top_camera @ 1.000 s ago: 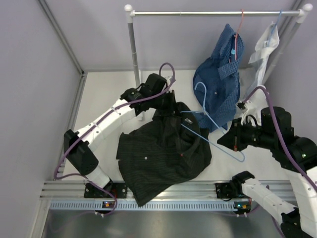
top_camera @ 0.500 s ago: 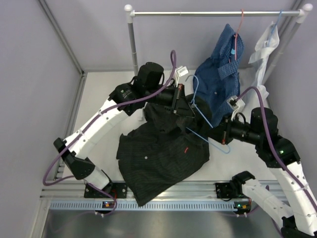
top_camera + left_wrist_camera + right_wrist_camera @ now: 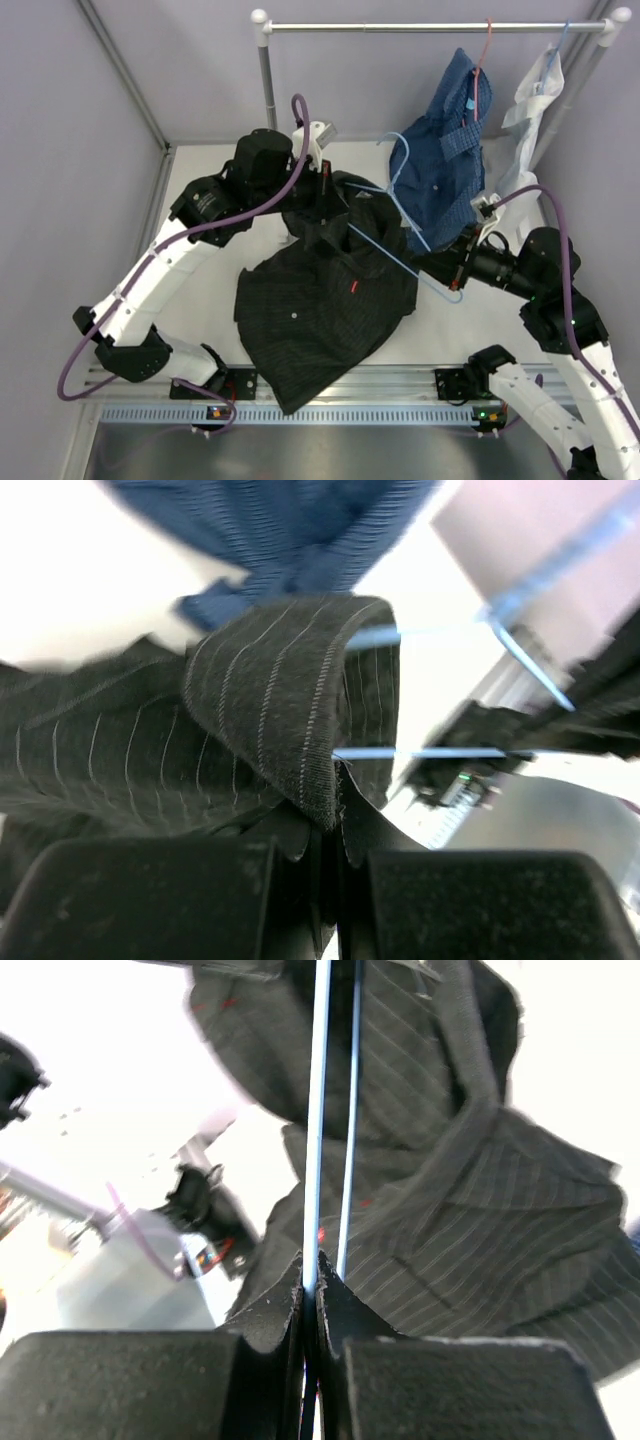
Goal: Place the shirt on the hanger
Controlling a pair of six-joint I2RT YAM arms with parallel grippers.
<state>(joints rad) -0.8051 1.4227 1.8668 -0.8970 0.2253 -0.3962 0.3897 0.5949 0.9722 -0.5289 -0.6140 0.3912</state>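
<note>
Clamping shirt (image 3: 270,710), left gripper (image 3: 330,832) closed, right gripper (image 3: 310,1285) closed on hanger (image 3: 316,1110), apparently its corner

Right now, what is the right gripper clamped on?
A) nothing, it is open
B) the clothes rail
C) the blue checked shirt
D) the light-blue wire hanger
D: in the right wrist view the right gripper has its jaws shut on the thin light-blue wire of the hanger, with the black shirt lying beyond it.

Black pinstriped shirt (image 3: 320,310), collar raised; light-blue wire hanger (image 3: 398,265) crossing it.
</note>
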